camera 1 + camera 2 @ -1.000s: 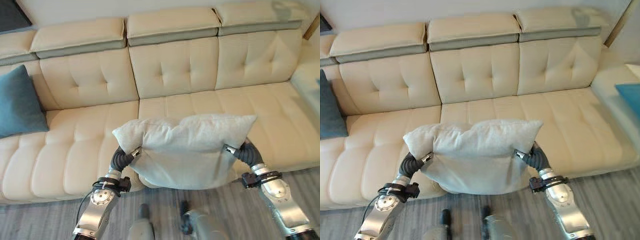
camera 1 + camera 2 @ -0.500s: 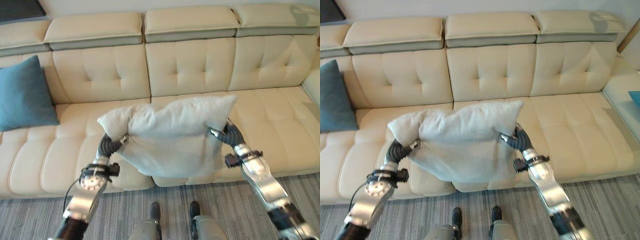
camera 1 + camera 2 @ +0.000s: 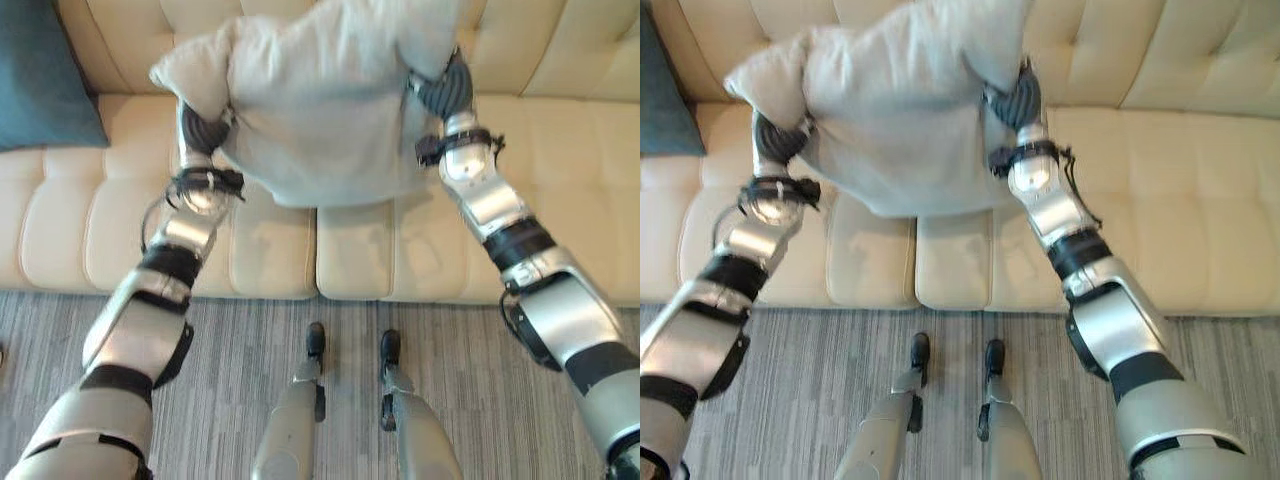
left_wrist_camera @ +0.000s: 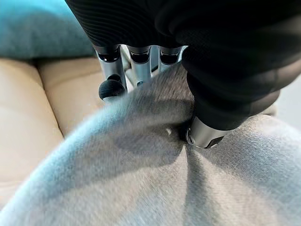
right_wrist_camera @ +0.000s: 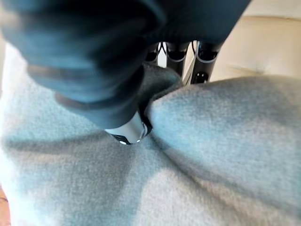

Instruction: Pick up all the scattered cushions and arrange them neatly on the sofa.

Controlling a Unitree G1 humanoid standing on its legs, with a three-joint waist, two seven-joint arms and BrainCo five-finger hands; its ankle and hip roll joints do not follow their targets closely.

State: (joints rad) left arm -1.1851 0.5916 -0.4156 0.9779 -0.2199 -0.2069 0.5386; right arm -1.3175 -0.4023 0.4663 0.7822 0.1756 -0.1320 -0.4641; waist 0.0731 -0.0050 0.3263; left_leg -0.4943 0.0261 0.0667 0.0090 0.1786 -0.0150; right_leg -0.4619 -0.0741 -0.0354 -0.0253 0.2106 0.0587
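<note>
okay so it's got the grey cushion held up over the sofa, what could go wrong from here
Each hand, left and right, pinches only one side of the grey cushion, so the fabric might slip free. Released here, above the sofa's seat front, it could roll onto the floor.

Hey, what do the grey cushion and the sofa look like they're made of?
The grey cushion, pinched between the left hand and the right hand, looks like soft matte woven or fleecy fabric: it puckers at the grip. The sofa looks like smooth cream leather or faux leather, with a slight sheen and stitched panels.
</note>
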